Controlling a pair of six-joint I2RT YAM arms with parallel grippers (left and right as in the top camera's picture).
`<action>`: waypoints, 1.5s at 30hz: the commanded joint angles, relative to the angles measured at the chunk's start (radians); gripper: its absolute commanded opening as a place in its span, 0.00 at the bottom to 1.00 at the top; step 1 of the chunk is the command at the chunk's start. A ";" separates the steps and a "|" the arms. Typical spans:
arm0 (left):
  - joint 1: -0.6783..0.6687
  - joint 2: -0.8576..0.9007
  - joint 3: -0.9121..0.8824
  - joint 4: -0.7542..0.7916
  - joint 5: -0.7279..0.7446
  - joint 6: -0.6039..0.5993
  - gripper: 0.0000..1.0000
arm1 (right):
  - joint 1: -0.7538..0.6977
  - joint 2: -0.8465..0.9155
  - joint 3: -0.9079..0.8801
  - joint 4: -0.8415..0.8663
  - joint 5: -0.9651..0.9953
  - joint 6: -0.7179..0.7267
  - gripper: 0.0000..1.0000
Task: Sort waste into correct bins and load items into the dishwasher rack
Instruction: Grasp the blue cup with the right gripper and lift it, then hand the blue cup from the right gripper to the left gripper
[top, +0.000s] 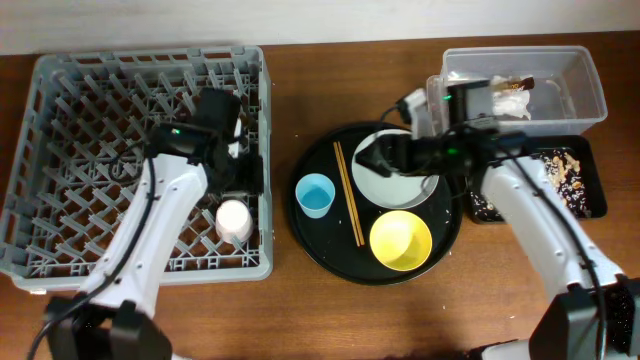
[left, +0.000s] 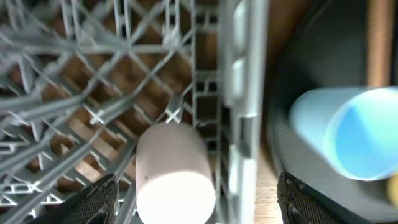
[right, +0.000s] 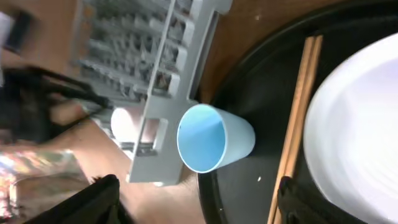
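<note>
The pink cup (top: 233, 218) lies in the grey dishwasher rack (top: 60, 120) near its right wall. My left gripper (top: 243, 178) hovers just above it, open, and in the left wrist view the cup (left: 174, 168) sits between the spread fingers (left: 196, 205) without being touched. My right gripper (top: 368, 155) is open and empty over the round black tray (top: 320, 245), near the white plate (top: 395, 185). The light-blue cup (top: 315, 194), chopsticks (top: 349, 195) and yellow bowl (top: 401, 241) stand on that tray. The right wrist view shows the blue cup (right: 208, 137), the chopsticks (right: 298, 106) and the plate (right: 360, 124).
The clear tub (top: 590, 90) at the back right holds the white napkin (top: 508, 100). The shallow black tray (top: 597, 200) in front of it holds brown food scraps (top: 565, 170). Bare wood table lies between the rack and the round tray.
</note>
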 joint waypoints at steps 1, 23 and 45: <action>0.000 -0.123 0.069 0.023 0.024 0.005 0.81 | 0.157 0.013 0.007 0.000 0.315 0.127 0.76; 0.000 -0.183 0.069 0.041 0.000 0.004 0.81 | 0.332 0.192 0.050 -0.029 0.583 0.340 0.04; 0.061 -0.183 0.068 0.228 1.284 0.225 0.98 | -0.082 0.058 0.114 0.046 -0.810 -0.154 0.04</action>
